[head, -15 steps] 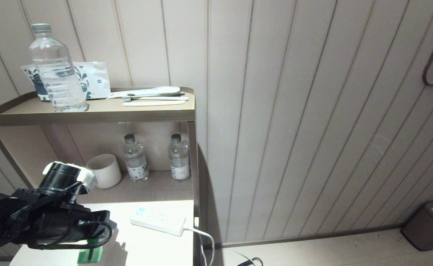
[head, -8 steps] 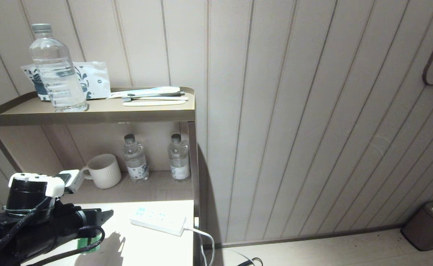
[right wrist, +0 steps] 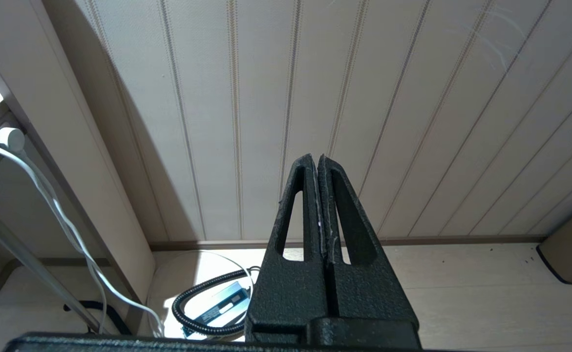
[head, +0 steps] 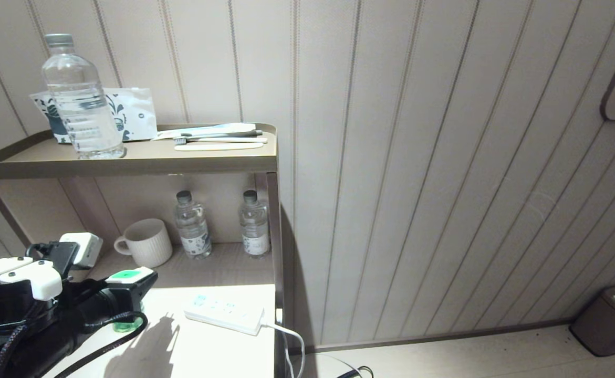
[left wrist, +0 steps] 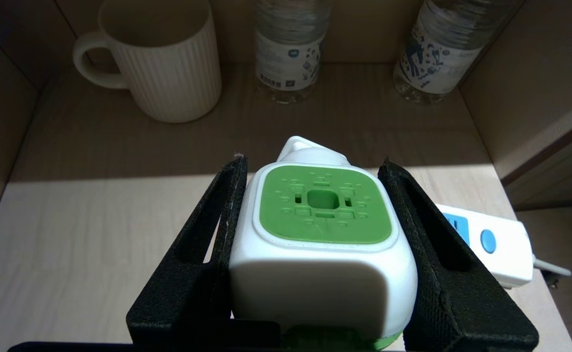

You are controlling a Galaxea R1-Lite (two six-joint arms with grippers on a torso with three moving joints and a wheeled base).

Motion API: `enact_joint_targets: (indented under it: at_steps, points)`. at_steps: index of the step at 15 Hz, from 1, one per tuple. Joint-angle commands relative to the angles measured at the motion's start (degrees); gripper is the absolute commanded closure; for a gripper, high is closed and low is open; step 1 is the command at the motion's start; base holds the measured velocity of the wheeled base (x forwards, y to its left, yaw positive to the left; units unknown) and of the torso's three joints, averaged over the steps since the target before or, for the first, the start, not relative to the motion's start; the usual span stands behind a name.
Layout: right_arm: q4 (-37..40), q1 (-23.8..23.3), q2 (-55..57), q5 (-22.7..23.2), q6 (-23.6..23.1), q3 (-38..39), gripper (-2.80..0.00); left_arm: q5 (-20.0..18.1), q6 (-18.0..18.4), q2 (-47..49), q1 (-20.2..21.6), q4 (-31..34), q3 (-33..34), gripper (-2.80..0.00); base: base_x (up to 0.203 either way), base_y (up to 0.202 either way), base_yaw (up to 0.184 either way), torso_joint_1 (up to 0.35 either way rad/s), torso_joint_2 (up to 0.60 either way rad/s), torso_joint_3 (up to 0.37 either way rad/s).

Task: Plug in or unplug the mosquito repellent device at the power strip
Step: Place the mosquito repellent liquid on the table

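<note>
Green-topped and white-bodied, the mosquito repellent device (left wrist: pixel 322 230) is sitting between the two black fingers (left wrist: pixel 207 244) of the left gripper (head: pixel 128 286), which are pressing against its sides and holding it. In the head view the device is showing as a green cap at the gripper's tip, with a bit of translucent green bottle below it, over the sunlit lower shelf (head: pixel 218 346) at the picture's lower left. The left wrist view is looking down on the cap's green face with its small moulded slots.

To the device's right, well apart from it, the power strip (head: pixel 224 313) is lying flat on the same shelf surface, its white cord (head: pixel 289 341) trailing off the shelf edge towards the floor. Behind, in the shaded recess, a ribbed cream mug (head: pixel 147 242) and two small water bottles (head: pixel 192 224) are standing. On the top shelf a large water bottle (head: pixel 80 100) is standing beside toothbrushes (head: pixel 218 139).

Over by the panelled wall, the right gripper (right wrist: pixel 321 168) is pointing at the floor edge with its fingers pressed together and gripping nothing.
</note>
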Motion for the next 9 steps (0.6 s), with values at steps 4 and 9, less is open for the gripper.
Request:
enact_joint_targets:
  at_steps: [4, 9]
  points:
    - [0.0, 0.0, 0.1, 0.0, 0.0, 0.0, 0.0, -0.4, 0.2, 2.5, 0.2, -4.1, 2.8, 0.0, 0.0, 0.0, 0.0, 0.0, 0.0, 0.0]
    - [0.0, 0.0, 0.1, 0.0, 0.0, 0.0, 0.0, -0.2, 0.9, 8.9, 1.4, -13.6, 3.9, 0.0, 0.0, 0.0, 0.0, 0.0, 0.0, 0.0]
